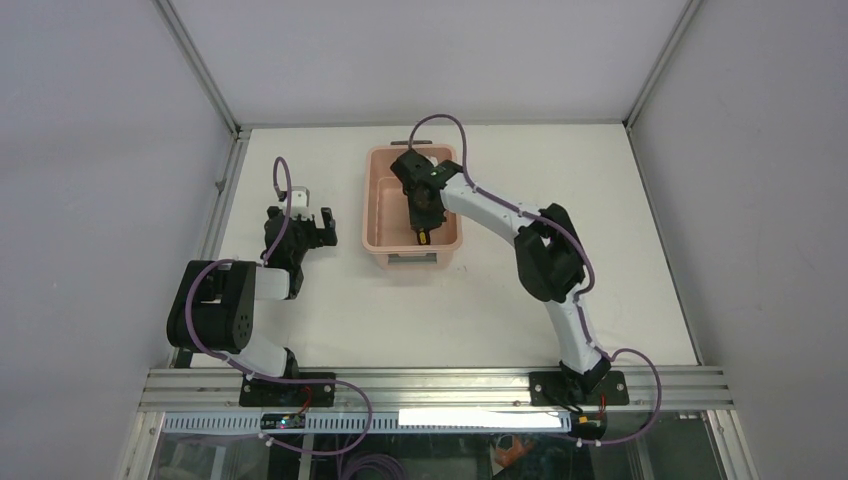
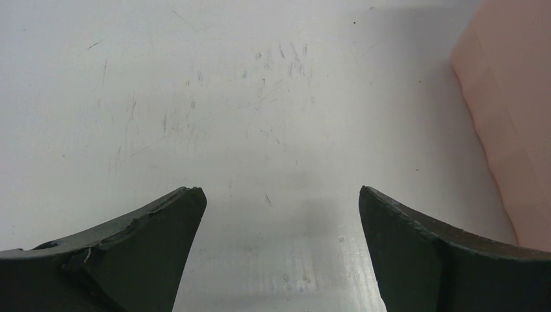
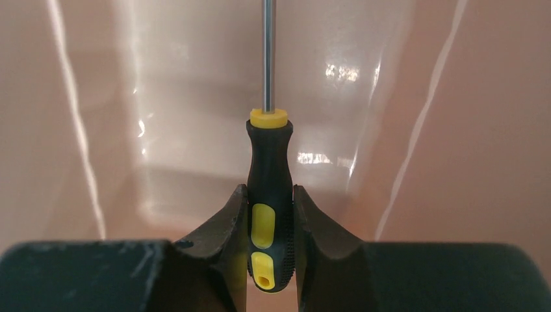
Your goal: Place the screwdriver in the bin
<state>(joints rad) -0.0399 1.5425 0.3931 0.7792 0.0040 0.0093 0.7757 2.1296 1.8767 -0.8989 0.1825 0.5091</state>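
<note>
While lowered inside the bin (image 1: 378, 200), pinches the screwdriver (image 3: 269, 162) by its yellow-and-black handle with the right gripper (image 3: 269, 195), shaft pointing toward the bin wall. Holds the left gripper (image 2: 279, 208) spread wide above the table (image 2: 227, 97), beside the bin. Counts one screwdriver, one bin, two grippers.

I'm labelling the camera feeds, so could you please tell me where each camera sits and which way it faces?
Top: fixed above and behind the arms, looking down on the table; both arms, left hand and right hand show.
Left wrist: on the left arm, facing the table with the bin at right; its open fingers show.
Right wrist: on the right arm, looking into the bin; its fingers flank the screwdriver.
Shared: all three see the bin; top and right wrist see the screwdriver.
</note>
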